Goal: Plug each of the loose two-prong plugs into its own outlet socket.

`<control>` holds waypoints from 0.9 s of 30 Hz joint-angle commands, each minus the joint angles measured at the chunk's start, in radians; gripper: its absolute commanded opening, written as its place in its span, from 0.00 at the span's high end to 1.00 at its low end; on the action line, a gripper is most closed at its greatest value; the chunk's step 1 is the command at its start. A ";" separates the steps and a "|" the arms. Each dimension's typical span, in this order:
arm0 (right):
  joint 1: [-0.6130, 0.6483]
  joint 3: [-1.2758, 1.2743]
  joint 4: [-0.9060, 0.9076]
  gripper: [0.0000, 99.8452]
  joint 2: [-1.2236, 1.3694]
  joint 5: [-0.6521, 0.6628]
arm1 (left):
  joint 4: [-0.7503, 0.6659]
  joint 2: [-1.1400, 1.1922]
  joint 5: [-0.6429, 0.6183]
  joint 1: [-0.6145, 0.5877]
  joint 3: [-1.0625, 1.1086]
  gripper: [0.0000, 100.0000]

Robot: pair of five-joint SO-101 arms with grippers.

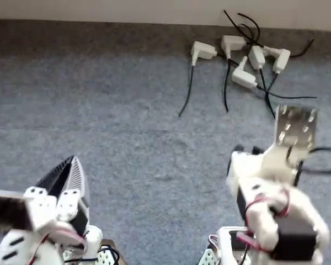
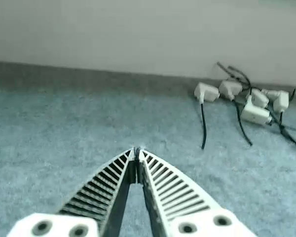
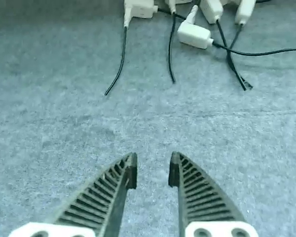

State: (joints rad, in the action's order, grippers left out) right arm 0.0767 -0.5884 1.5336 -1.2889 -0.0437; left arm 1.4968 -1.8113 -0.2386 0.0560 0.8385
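Note:
Several white two-prong plugs point(image 1: 244, 77) with black cords lie in a tangled cluster on the grey carpet at the far right, close to the wall. One plug point(image 1: 203, 51) lies a little apart on the cluster's left side, its cord point(image 1: 186, 91) trailing toward me. My left gripper point(image 1: 73, 161) is held up at the near left, shut with nothing in it, far from the plugs point(image 2: 255, 114). In the left wrist view its fingertips meet point(image 2: 137, 150). My right gripper point(image 3: 153, 170) hovers open over bare carpet, short of the nearest plug point(image 3: 195, 33) and the loose cord ends.
The carpet point(image 1: 110, 110) spreads wide between the arms and the wall strip point(image 1: 99, 10) at the far edge. The right arm's body point(image 1: 265, 193) fills the near right, with a black cable point(image 1: 326, 168) looping beside it.

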 commanded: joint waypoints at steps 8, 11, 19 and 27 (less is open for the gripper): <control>0.030 -0.375 -0.093 0.89 -0.329 0.193 | -0.006 -0.005 0.011 0.021 0.271 0.98; 0.035 -0.386 -0.101 0.89 -0.292 0.193 | -0.008 -0.005 0.011 0.016 0.383 0.98; 0.036 -0.453 -0.125 0.89 -0.188 0.193 | -0.012 -0.005 0.064 0.018 0.568 0.97; 0.030 -0.883 -0.383 0.89 -0.271 0.117 | -0.049 -0.005 0.278 0.015 0.653 0.98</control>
State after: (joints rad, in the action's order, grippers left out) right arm 0.1059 -1.3694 1.2313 -1.5113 0.1327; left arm 1.4707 -1.8144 0.0176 0.0606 1.4922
